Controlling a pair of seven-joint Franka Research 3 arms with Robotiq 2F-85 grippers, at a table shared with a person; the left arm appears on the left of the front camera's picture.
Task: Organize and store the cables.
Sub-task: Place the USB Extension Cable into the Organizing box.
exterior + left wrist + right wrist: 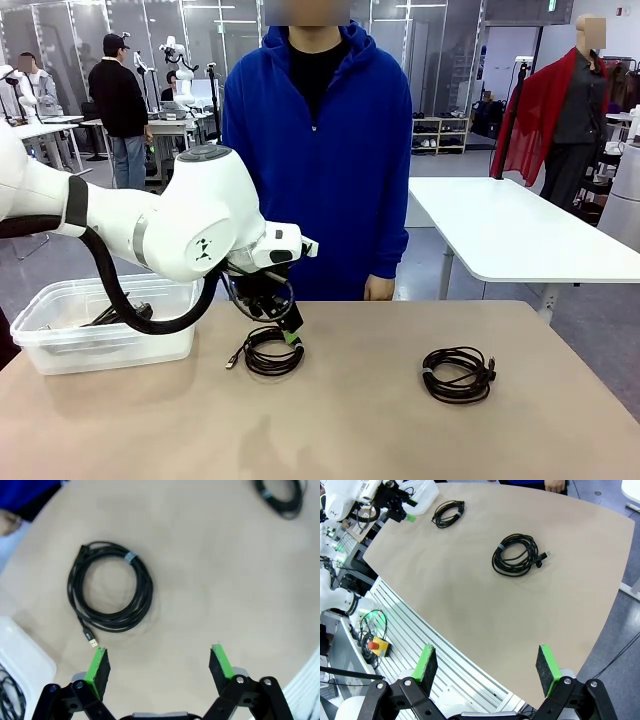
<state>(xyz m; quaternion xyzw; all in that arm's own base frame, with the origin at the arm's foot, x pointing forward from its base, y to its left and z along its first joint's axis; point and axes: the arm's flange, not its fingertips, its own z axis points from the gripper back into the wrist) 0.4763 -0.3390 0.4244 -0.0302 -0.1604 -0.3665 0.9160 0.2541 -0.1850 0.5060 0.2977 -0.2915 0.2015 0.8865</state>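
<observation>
On the table [360, 425], one cable [272, 352] lies between bin [70, 350] and other cable [458, 374].

The left gripper [159, 651] is seen with its green pads [100, 665] spread wide above the tan table [215, 575], with nothing held between them. At eleven o'clock from it a coiled black USB cable [145, 592] is laid flat, its plug [91, 640] just beside one pad. A second coil [282, 502] is cut off at one o'clock, and a clear bin [22, 655] is set at nine o'clock.
</observation>
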